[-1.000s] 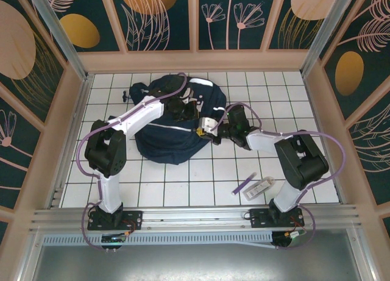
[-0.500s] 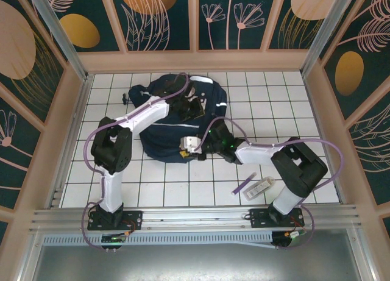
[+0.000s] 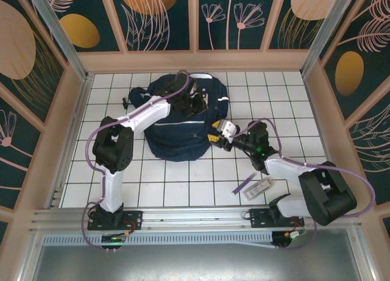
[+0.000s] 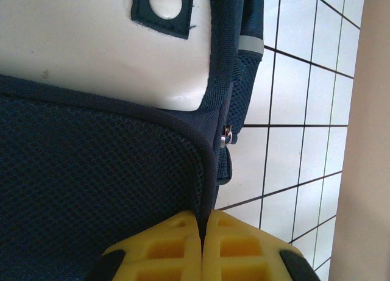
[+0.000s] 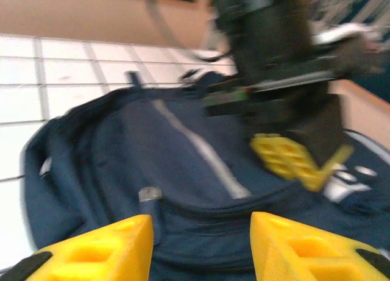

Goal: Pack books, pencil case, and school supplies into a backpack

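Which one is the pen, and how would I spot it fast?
Start at the big blue backpack on the white tiled table, then look toward the near edge on the right. Two small things lie there side by side: the pen is the thin purple stick on the left, while its neighbour is a wider clear pack.
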`<state>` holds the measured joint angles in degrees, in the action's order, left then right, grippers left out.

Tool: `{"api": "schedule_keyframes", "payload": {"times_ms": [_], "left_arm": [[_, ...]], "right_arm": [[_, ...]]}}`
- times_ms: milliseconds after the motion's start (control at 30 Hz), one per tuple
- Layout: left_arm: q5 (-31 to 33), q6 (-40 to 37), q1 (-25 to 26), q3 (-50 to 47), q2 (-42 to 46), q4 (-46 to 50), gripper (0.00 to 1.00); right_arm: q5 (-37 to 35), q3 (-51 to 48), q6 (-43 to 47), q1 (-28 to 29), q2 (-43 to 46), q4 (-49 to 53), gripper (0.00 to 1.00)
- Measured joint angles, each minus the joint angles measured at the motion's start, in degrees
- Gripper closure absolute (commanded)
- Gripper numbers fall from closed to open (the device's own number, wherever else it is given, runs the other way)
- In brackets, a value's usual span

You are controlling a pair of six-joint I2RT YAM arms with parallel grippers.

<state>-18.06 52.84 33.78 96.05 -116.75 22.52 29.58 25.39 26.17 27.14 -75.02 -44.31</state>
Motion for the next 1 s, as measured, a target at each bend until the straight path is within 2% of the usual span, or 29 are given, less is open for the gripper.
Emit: {"api": "schedule_keyframes", "payload": {"times_ms": [33, 67, 100, 167, 267, 300, 467, 667, 933, 967, 1000], "left_arm": [[0.0, 0.0, 0.0, 0.2, 0.0, 0.0, 1.00], [0.0, 0.0, 0.0, 0.4, 0.0, 0.0, 1.00], [0.0, 0.0, 0.0, 0.8, -0.1, 0.0, 1.00], [0.0, 0.0, 0.0, 1.8, -0.4, 0.1, 1.00], [0.1, 0.0, 0.0, 3.6, -1.1, 0.3, 1.00], [0.1, 0.0, 0.0, 4.3, -1.4, 0.4, 1.00], [0.0, 0.3, 0.0, 7.8, -3.1, 1.4, 1.00], [-0.4, 0.9, -0.1, 12.8, -6.1, 2.3, 1.00], [-1.0, 0.6, -0.4, 15.7, -7.7, 4.6, 1.00], [-1.0, 0.3, -0.6, 16.3, -8.0, 5.2, 1.00], [-1.0, -0.1, -0.8, 17.1, -8.3, 6.0, 1.00]], "right_arm": [[-3.8, 0.4, -3.9, 0.0, 0.0, -0.7, 0.68], [-8.4, 1.8, -8.7, 0.0, 0.0, 1.2, 0.81], [-13.5, 4.8, -14.8, -0.2, -0.3, 5.8, 0.89], [-18.4, 13.2, -25.3, -1.8, -2.8, 14.7, 0.85], [-15.9, 24.4, -39.2, -5.8, -7.3, 23.4, 0.66], [-14.1, 26.0, -43.1, -6.7, -8.1, 25.2, 0.62], [-7.2, 26.3, -56.7, -5.1, -8.3, 32.6, 0.60], [-4.4, 28.3, -59.9, -2.5, -10.9, 38.8, 0.63], [-5.2, 34.0, -60.2, -1.7, -17.3, 43.6, 0.70], [-5.4, 34.6, -60.2, -1.6, -17.8, 44.2, 0.73], [-5.5, 35.1, -60.2, -1.5, -18.3, 44.3, 0.82]]}}
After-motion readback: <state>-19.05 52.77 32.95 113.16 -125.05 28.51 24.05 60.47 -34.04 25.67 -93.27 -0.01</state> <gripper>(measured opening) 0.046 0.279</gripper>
